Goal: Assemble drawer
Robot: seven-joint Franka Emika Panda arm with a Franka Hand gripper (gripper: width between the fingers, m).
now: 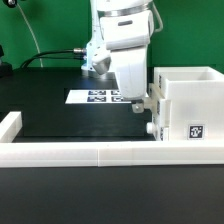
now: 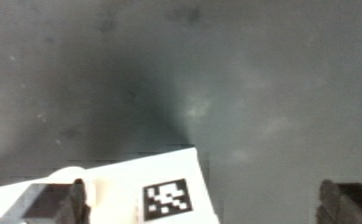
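The white drawer shell point(image 1: 186, 92) stands at the exterior view's right, with a square tag point(image 1: 195, 131) low on its front. A small knob point(image 1: 150, 129) sticks out low on its left side; I cannot tell whether it belongs to a tray seated in the shell. My gripper point(image 1: 137, 102) hangs just left of the shell's upper corner, open and empty. In the wrist view my gripper point(image 2: 204, 207) is spread wide. A white tagged part point(image 2: 157, 190) lies under one finger point(image 2: 61, 204), and the other finger point(image 2: 348, 204) is over bare dark table.
The long low white border wall point(image 1: 90, 152) runs along the front, with a short arm at the left point(image 1: 9, 124). The marker board point(image 1: 96, 97) lies on the black table behind my gripper. A green backdrop and a black cable are at the back.
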